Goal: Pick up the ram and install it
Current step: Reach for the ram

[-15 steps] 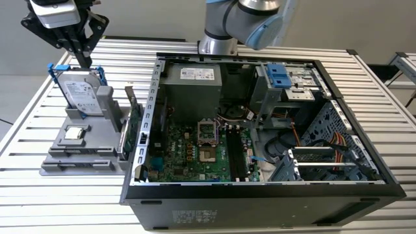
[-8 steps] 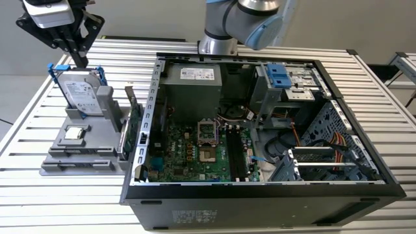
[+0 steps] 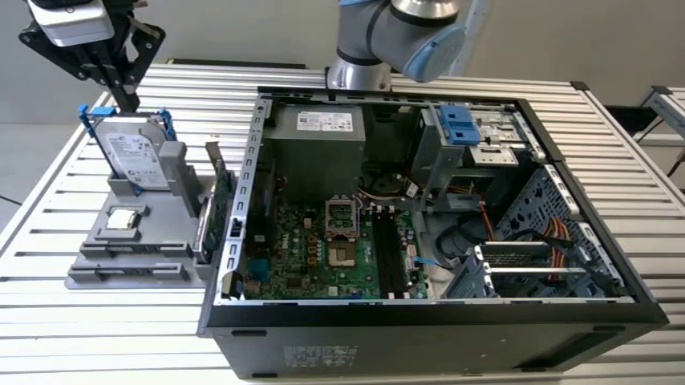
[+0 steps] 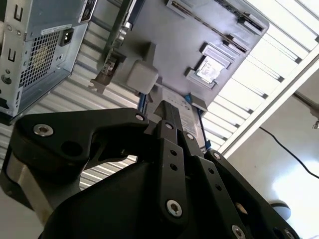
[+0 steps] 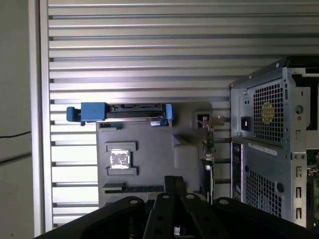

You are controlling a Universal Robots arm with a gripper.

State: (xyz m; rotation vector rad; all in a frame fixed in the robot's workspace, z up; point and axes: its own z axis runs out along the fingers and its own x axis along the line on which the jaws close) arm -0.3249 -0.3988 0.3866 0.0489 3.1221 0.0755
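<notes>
Closed, empty gripper (image 3: 125, 100) above hard drive (image 3: 137, 156) in grey fixture (image 3: 91, 277). Ram (image 5: 134, 188) probably the dark strip on edge in fixture slot beside CPU (image 5: 119, 159). Likely light, stiff, fragile; pinch flat faces mid-length, avoiding contact edge.

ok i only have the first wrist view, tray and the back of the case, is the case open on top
Observer: Yes. The case lies on its side with its panel off, and the motherboard is exposed.
Operator: and where is the gripper next to it
Observer: The gripper hangs close over the hard drive, at the exterior view's left of the case.
Operator: is that drive lying flat
Observer: No, it stands upright on edge in the grey tray.
</notes>
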